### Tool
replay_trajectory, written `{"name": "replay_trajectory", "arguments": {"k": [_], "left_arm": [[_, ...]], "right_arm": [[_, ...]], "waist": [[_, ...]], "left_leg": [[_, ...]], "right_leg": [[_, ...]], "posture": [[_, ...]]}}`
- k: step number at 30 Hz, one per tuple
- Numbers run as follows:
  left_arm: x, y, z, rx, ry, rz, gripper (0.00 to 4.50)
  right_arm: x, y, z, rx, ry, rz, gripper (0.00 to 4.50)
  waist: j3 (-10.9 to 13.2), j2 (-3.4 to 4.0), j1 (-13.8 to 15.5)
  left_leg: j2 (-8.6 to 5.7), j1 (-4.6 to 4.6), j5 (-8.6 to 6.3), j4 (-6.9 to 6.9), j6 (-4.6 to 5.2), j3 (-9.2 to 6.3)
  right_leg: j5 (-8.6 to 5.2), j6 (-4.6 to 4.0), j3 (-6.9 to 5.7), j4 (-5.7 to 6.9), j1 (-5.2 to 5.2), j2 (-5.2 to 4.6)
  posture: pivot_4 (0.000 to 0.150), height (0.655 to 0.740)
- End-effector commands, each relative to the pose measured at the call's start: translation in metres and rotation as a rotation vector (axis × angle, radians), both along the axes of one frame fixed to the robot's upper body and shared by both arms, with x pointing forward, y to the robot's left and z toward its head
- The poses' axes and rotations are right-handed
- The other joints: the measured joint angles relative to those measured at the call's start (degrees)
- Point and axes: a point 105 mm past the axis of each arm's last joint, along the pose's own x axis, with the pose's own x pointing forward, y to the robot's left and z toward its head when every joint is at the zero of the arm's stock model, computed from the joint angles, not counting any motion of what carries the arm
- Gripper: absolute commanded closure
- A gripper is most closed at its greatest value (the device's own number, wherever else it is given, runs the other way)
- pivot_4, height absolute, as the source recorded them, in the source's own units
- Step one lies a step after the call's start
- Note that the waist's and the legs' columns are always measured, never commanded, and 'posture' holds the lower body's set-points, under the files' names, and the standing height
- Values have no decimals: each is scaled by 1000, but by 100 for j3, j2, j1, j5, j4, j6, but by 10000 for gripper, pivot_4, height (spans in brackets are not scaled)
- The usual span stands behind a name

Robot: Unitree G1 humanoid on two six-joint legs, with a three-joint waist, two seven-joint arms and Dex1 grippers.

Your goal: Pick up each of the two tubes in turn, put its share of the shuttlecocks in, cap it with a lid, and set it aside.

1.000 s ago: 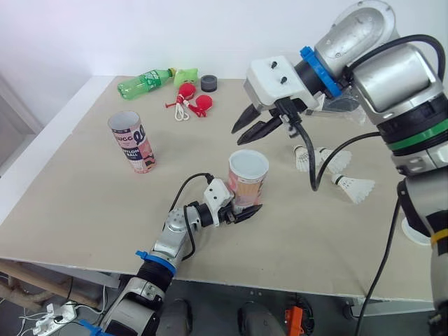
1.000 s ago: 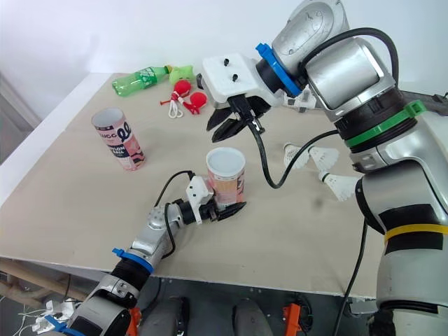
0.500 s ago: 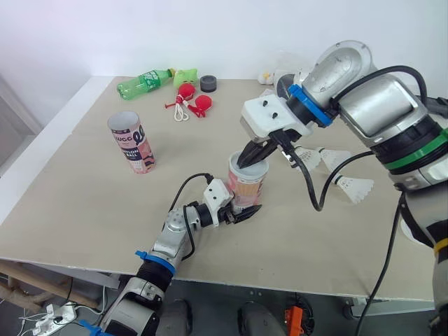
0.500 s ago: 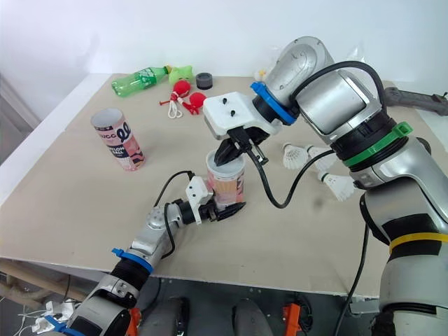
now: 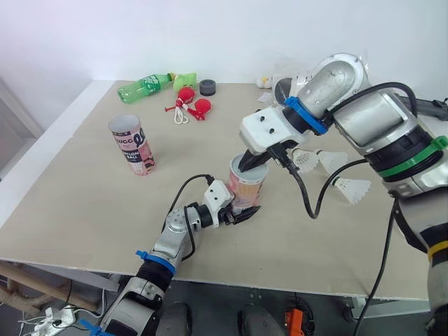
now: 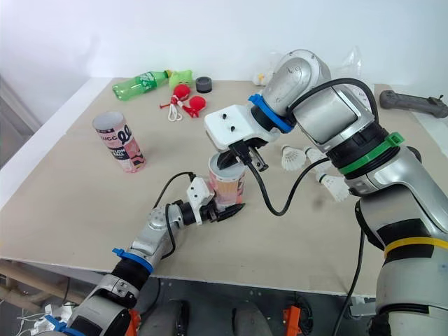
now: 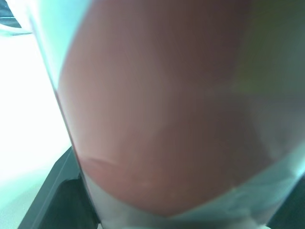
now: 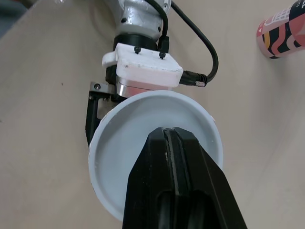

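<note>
On lid (image 8: 127, 139) of tube (image 5: 245, 187), right hand (image 8: 170, 133) closed

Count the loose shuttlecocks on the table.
3 shuttlecocks: two lie side by side to the right of the held tube, and one lies nearer the robot. Others may be hidden inside the tube.

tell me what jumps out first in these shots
The right tool, fingers shut, bears down on the white lid atop the pink tube, which the left tool grips low down near the table's middle. Loose shuttlecocks lie just to its right, and a second tube stands alone toward the left.
</note>
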Motion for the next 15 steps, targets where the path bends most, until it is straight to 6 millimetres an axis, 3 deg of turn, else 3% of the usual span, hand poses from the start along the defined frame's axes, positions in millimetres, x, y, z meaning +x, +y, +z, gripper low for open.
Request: {"name": "replay_trajectory", "arguments": {"k": [1,8,15], "left_arm": [[-4,3,-13,0,52,6,13709],[-4,4,-14,7,54,-2,13709],[-4,3,-13,7,55,-13,13709]], "right_arm": [[-1,-11,-33,-113,81,-20,44610],[-2,-8,-24,-44,93,-35,44610],[-4,-8,26,179,109,-88,44610]], "waist": [[-22,-13,0],[-28,-23,1],[-21,-31,1]], "left_leg": [[0,1,0,-2,0,0],[0,13,0,-17,0,0],[0,17,0,-31,0,-1]], "right_leg": [[-1,-2,0,-1,0,0],[-2,-6,1,-10,12,-1],[-3,-11,1,-11,11,-1]], "posture": [[1500,7400],[1500,7400],[1500,7400]]}}
